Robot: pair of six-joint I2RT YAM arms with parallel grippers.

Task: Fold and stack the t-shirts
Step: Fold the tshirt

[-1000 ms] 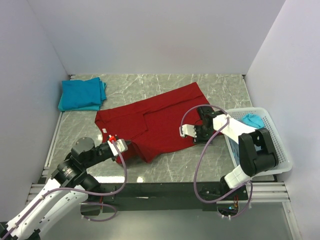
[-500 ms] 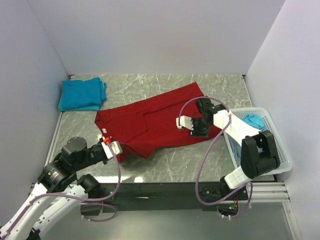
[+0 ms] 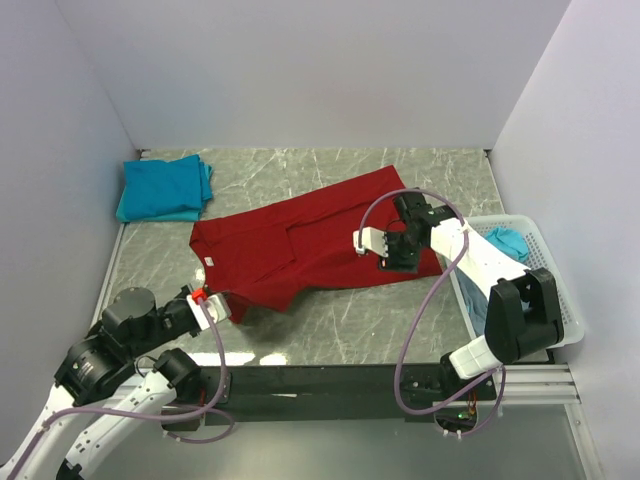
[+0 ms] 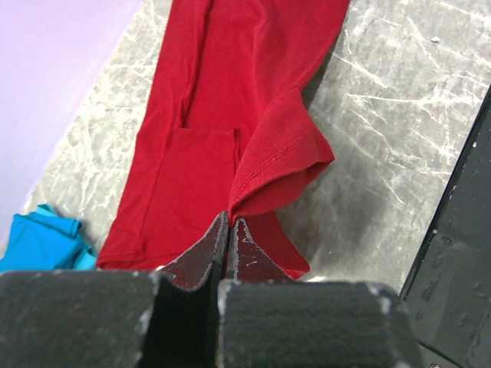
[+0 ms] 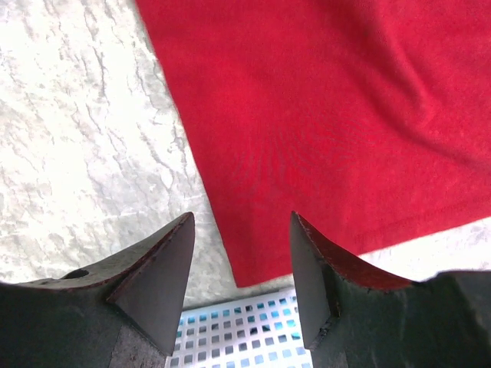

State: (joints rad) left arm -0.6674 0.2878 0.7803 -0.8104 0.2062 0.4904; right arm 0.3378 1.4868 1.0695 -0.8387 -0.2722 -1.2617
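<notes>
Marble tabletop (image 3: 350,320), walled bay. Left claw (image 4: 230,224) pinched shut on the red t-shirt (image 3: 320,235) at its near hem, likely to tension it flat. Right claw (image 5: 242,222) open, poised over the corner beside the white basket (image 3: 560,325). Folded teal t-shirts (image 3: 165,188) lie far-left, probably the stack site.

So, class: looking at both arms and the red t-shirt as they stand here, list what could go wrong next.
1. The left fingers pinch only a thin bit of edge on the red t-shirt; it may slip free.
2. The right fingers stand open over the shirt's corner beside the white basket; closing there could miss the cloth or snag the lattice.
</notes>
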